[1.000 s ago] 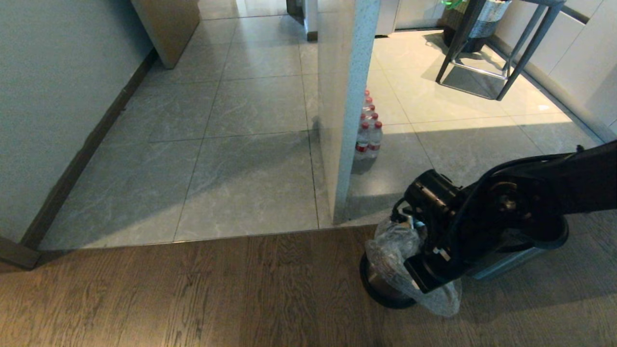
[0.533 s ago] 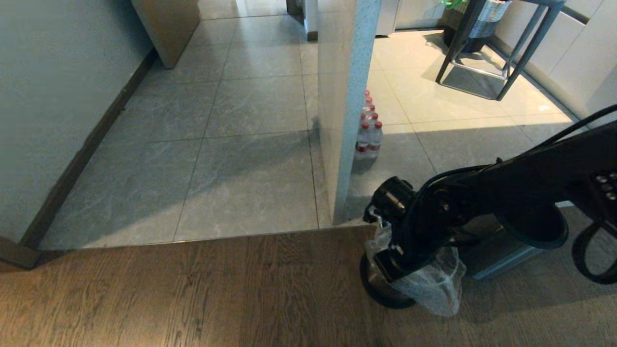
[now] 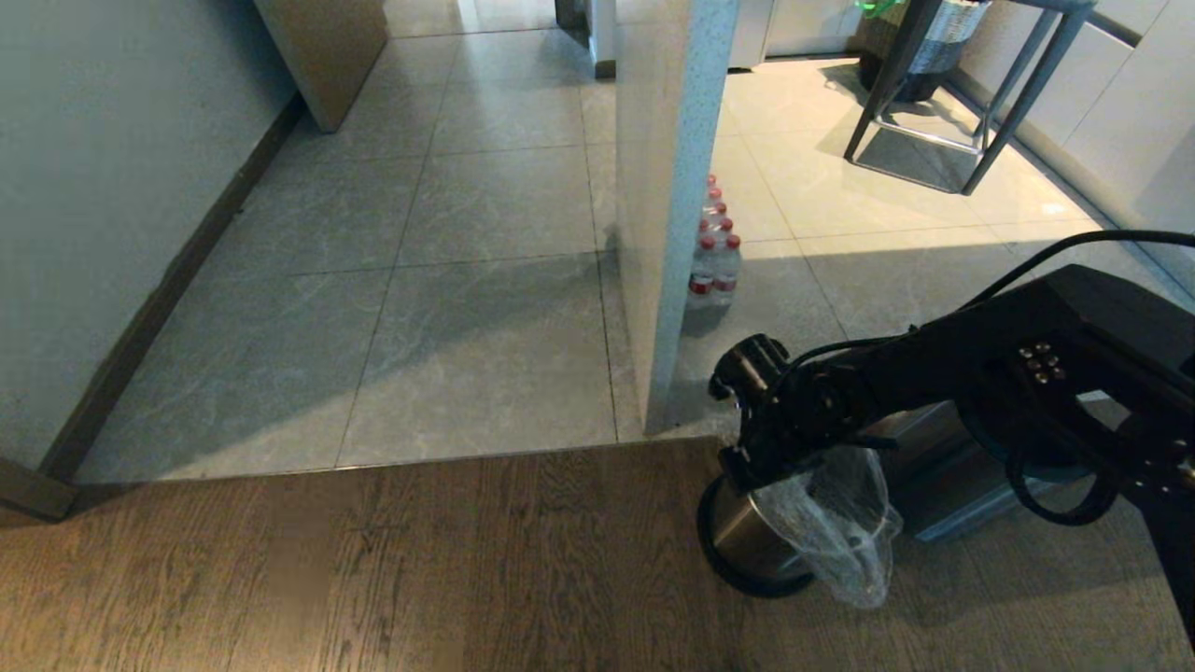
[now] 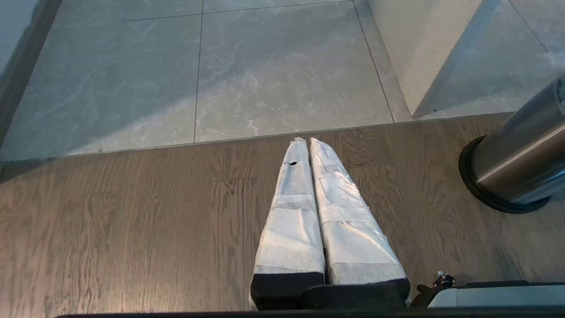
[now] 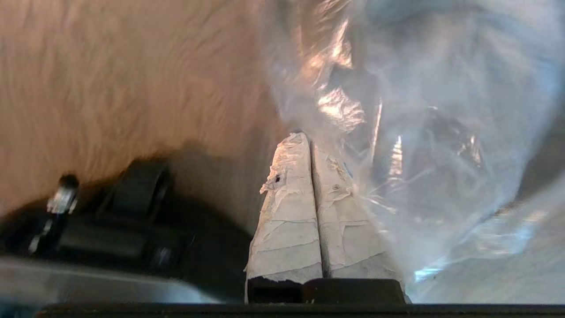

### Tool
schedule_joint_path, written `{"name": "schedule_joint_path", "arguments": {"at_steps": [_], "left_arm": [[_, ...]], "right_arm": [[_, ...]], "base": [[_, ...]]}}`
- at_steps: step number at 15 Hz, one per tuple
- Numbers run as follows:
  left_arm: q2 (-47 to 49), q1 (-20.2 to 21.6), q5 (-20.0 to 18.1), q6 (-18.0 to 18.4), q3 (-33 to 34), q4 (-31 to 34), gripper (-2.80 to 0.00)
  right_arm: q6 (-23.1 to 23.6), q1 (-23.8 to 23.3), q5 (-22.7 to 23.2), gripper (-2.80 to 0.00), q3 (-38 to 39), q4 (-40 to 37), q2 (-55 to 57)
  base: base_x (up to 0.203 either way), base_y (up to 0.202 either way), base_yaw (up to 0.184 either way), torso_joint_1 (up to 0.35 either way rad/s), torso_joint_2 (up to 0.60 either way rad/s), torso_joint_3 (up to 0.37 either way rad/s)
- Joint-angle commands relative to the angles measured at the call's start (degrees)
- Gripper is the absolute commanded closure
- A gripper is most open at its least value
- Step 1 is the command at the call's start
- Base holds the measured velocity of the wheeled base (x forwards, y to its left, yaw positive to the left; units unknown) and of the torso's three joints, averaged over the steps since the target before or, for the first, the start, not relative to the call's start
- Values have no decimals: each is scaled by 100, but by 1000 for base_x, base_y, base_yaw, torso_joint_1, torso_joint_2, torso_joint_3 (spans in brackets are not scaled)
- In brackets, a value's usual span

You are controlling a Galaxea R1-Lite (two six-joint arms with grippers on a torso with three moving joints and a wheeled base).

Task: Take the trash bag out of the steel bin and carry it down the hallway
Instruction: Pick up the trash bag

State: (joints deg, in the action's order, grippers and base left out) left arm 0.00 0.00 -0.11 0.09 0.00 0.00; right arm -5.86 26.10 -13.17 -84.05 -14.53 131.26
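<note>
**Right gripper [image 3: 747, 459] clenched on the trash bag [image 3: 834, 525] above the steel bin [image 3: 747, 546].**

The clear, crinkly bag hung from the right gripper at the near right of the scene, draped over the bin's right side, with its lower tip just beside the wood-plank floor [image 3: 373, 560]. The bin stood upright on that floor, close to the white partition wall [image 3: 667, 215]. The left gripper [image 4: 304, 145] was held well above the floor, its 2 taped fingers [image 4: 291, 212] pressed together on nothing. The hallway [image 3: 467, 261] of grey marbled tiles stretched away at far left; a pack of red-capped bottles [image 3: 713, 252] stood against the partition.
</note>
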Motion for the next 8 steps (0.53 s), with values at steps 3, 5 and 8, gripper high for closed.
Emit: {"name": "schedule_joint_path", "arguments": {"at_steps": [3,5,8], "left_arm": [[0,0,2,-1,0,0,0],[0,0,2,-1,0,0,0],[0,0,2,-1,0,0,0]], "right_arm": [[-23,-296,-509,0,66,140,-310],[-50,-358,-700,0,122,370,-397],[-54,-457,-1077,0,135,824,-413]], "base": [[0,0,0,0,0,0],[0,0,0,0,0,0],[0,0,0,0,0,0]]}}
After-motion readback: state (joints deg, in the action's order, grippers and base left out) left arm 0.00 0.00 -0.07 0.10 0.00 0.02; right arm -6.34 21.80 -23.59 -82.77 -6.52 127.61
